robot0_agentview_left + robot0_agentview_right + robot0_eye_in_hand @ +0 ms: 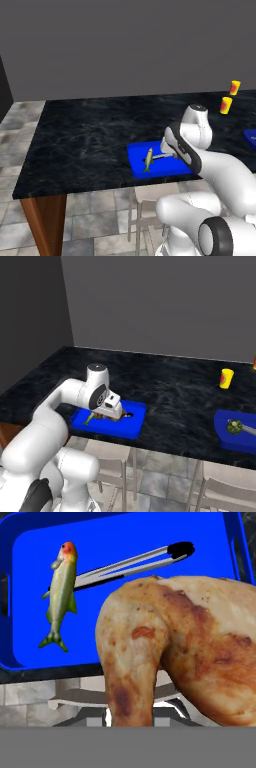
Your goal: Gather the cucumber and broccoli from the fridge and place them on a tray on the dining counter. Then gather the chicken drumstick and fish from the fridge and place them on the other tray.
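We are looking across the long black dining counter [85,135], which is filling the middle of both base views. On it, at about five o'clock from its middle in the left base view, a blue tray [137,167] is sitting by the near edge; a second blue tray [225,442] is lying well apart at three o'clock in the right base view, carrying the broccoli [234,427].

Our gripper [114,412] is hanging over the near tray, its fingers pressed in on the chicken drumstick [180,652], which is looming large in the hand view. We are judging the drumstick to be above the tray's near edge, not yet resting on it.

The fish [61,594] is already lying on the tray floor at about ten o'clock from the drumstick in the hand view, its long axis running roughly twelve to six, head up. The tongs [135,562] are lying partly under it, slanting toward two o'clock.

So the coming move, we judge, is lowering the drumstick toward twelve o'clock, onto the bare blue floor beyond the fish and tongs.
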Available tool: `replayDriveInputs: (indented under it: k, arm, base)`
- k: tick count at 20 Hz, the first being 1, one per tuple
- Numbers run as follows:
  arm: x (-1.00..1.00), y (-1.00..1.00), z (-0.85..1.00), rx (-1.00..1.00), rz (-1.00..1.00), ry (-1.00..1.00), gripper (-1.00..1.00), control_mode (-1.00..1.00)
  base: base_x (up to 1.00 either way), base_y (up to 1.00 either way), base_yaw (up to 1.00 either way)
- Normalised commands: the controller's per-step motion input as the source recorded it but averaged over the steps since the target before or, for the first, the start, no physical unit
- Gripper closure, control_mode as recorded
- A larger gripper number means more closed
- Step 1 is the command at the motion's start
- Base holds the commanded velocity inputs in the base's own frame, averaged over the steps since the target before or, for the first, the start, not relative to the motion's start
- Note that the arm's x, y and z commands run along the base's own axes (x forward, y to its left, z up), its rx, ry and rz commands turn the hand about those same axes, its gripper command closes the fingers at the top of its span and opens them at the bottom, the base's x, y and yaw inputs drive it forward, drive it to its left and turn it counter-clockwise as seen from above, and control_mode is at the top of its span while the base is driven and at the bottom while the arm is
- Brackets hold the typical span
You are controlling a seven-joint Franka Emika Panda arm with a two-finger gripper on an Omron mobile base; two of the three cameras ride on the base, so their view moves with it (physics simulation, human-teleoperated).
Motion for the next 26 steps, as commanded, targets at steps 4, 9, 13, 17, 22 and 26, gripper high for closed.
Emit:
replayDriveInputs:
  k: [4,9,13,17,22,26]
  arm:
    - [0.24,0.00,-0.11,0.00,0.00,0.00,1.00,-1.00]
    - [0.25,0.00,-0.16,0.00,0.00,0.00,1.00,-1.00]
    - [0.31,0.00,-0.19,0.00,0.00,0.00,1.00,-1.00]
    - [0.31,0.00,-0.17,0.00,0.00,0.00,1.00,-1.00]
    - [0.26,0.00,-0.20,0.00,0.00,0.00,1.00,-1.00]
    - [0.25,0.00,-0.25,0.00,0.00,0.00,1.00,-1.00]
  base:
    - [0.00,0.00,0.00]
    - [0.00,0.00,0.00]
    - [0.00,0.00,0.00]
    - [0.00,0.00,0.00]
    - [0.00,0.00,0.00]
    - [0.00,0.00,0.00]
